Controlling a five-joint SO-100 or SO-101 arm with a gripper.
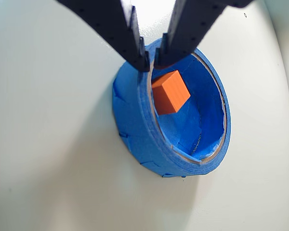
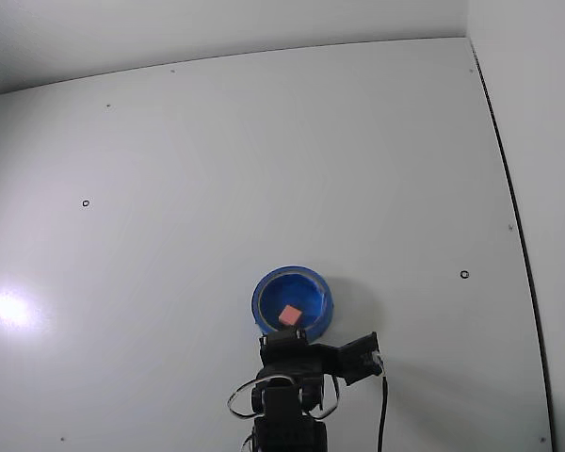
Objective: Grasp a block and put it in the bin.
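My hand (image 1: pixel 153 62) is hanging just over the near rim of the bin (image 1: pixel 135 120) in the wrist view, its two dark fingers (image 1: pixel 127 33) coming in from the top edge and tapering toward each other; the tips are standing slightly apart with a narrow strip of light between them, and they are pinching nothing. The tips are overlapping the bin's rim as the camera sees them; whether they are touching it I cannot tell.

Just beyond my fingertips the block (image 1: pixel 171 91) is lying inside the bin, looking bright orange in this view, tilted with one corner toward my hand and resting down against the blue inner floor near the wall; it is clear of both fingers. The bin is reading as a thick blue ring with layered, tape-like sides, a pale edge running round its lip, and it is sitting flat on the white worktop (image 1: pixel 48 144), casting a soft shadow below itself in the frame.

In the fixed view my arm (image 2: pixel 292 395) is entering from the bottom edge, a black cable (image 2: pixel 384 405) trailing down its right side; my hand (image 2: pixel 289 336) is sitting at the lower rim of the bin (image 2: pixel 260 303); the block (image 2: pixel 289 314) is showing as a small pink square inside, a little below the bin's centre. Beyond the bin the worktop (image 2: pixel 264 141) is stretching away pale and bare-looking, with a few tiny dark marks scattered on it and a bright glare spot (image 2: pixel 9 308) at the left.
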